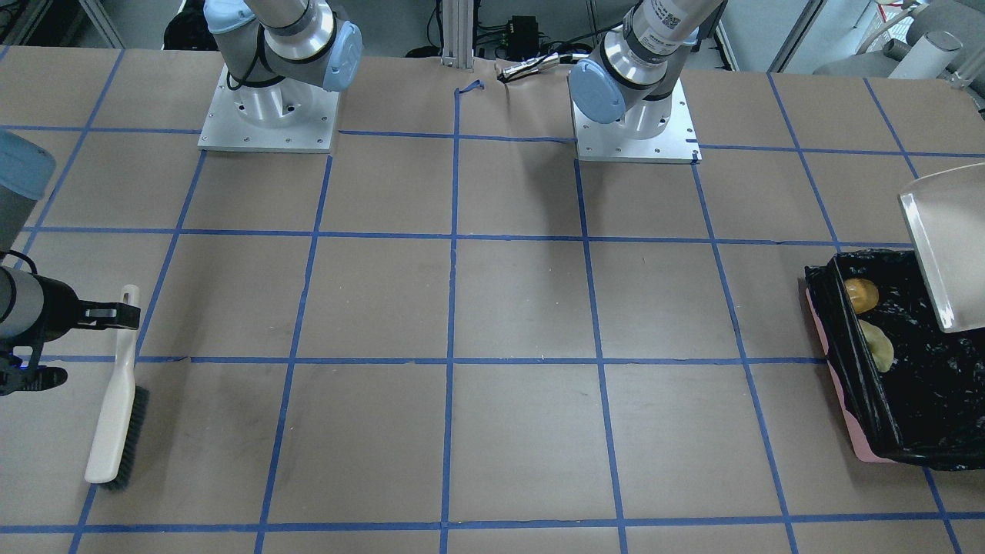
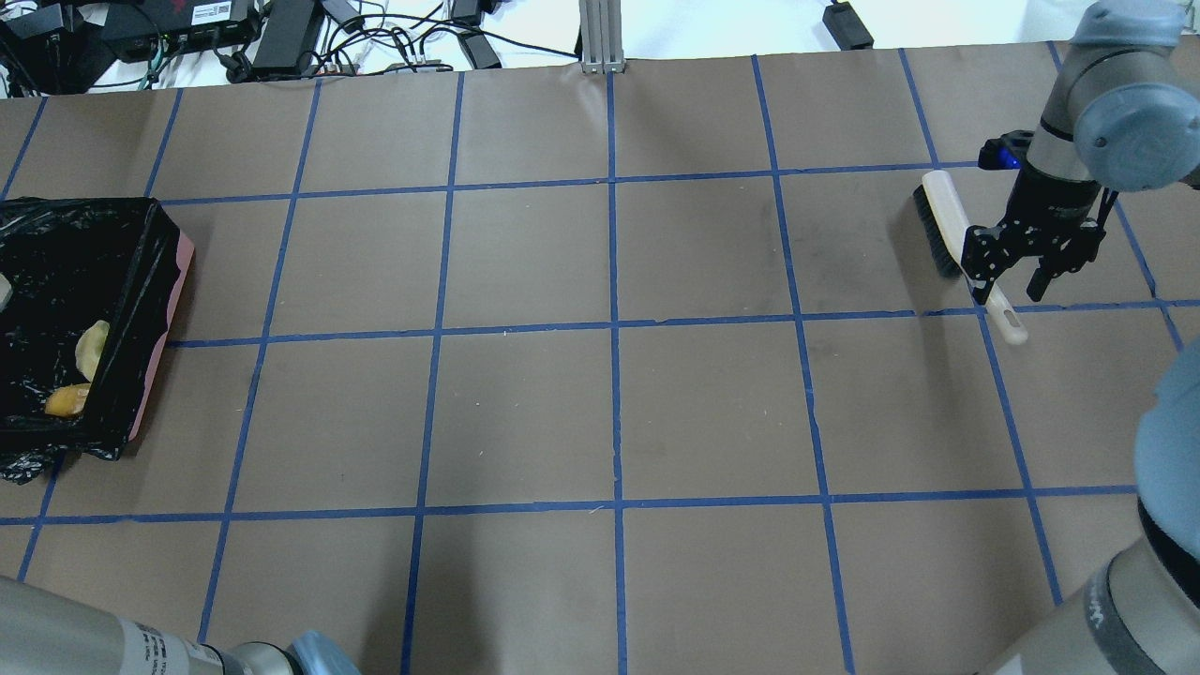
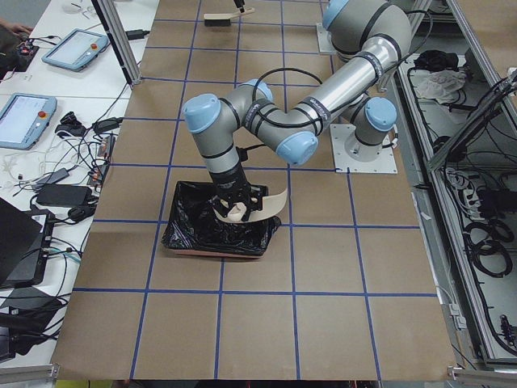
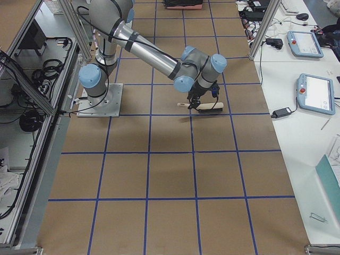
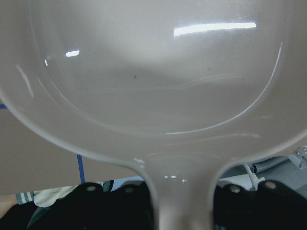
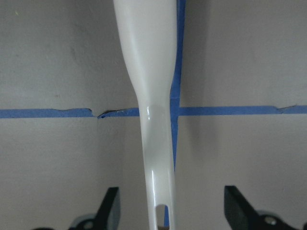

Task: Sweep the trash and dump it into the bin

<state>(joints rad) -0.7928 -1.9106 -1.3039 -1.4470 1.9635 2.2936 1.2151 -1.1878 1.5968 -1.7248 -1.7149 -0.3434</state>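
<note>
The brown paper-covered surface point(image 1: 523, 308), gridded with blue tape, carried the bin point(image 1: 846, 346) at the end on the robot's left. The bin was a pink rectangular container lined with a crinkled, glossy black bag point(image 1: 939, 392).

Over the bin hung the beige dustpan point(image 1: 943, 246), smooth, shiny plastic, tilted with its lip down toward the bag. The left end effector point(image 5: 180, 199) was clamped on its handle.

At the opposite end of the surface from the bin lay the brush point(image 1: 115, 408), with a cream plastic handle and dark bristles. Its long axis ran roughly crosswise to the line toward the bin. The right end effector point(image 2: 1009, 284) stood over the handle with its jaws spread to either side, apart from it.

Inside the bin, on the bag, lay the tan curved croissant point(image 1: 877, 346) and beside it the lumpy yellow-brown potato point(image 1: 862, 295). No sponge block showed in any view.

The trash lay below the pan's lip, so the dump looked largely done. The left arm was the one at the bin, and what remained probably turned on drawing the pan clear of its rim.
</note>
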